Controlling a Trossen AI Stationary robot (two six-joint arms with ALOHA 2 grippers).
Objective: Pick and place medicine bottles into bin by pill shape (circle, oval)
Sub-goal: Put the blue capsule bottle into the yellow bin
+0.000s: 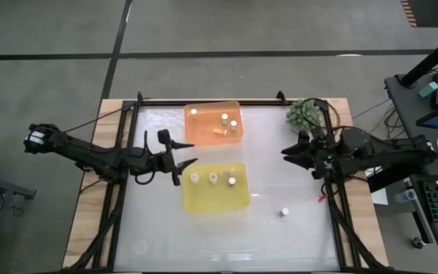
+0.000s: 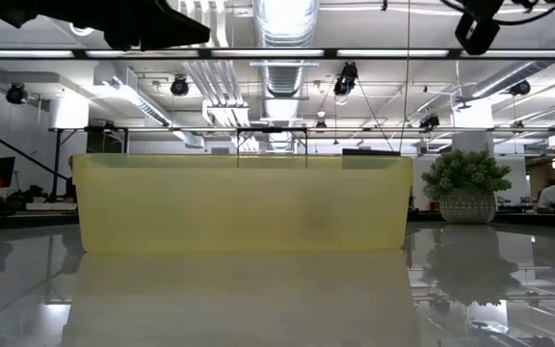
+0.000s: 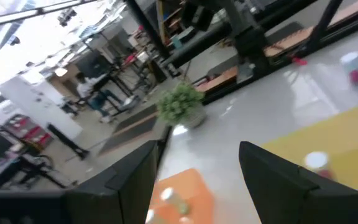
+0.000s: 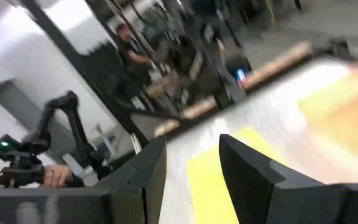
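Note:
Three small white-capped medicine bottles stand in the orange bin (image 1: 213, 122), one of them at its far left corner (image 1: 194, 113). Three more stand in the yellow bin (image 1: 216, 188), one of them at its left (image 1: 195, 178). One bottle (image 1: 285, 212) stands alone on the table, right of the yellow bin; it also shows in the left wrist view (image 3: 352, 65). My left gripper (image 1: 192, 151) (image 3: 197, 180) is open and empty, just left of the gap between the bins. My right gripper (image 1: 286, 154) (image 4: 194, 165) is open and empty near the table's right side.
A green spiky plant ball (image 1: 304, 114) in a pot sits at the far right corner and shows in the low view (image 2: 467, 188). The yellow bin's wall (image 2: 244, 202) spans the middle of the low view. A small orange thing (image 1: 219, 131) lies in the orange bin. A person shows in the room behind.

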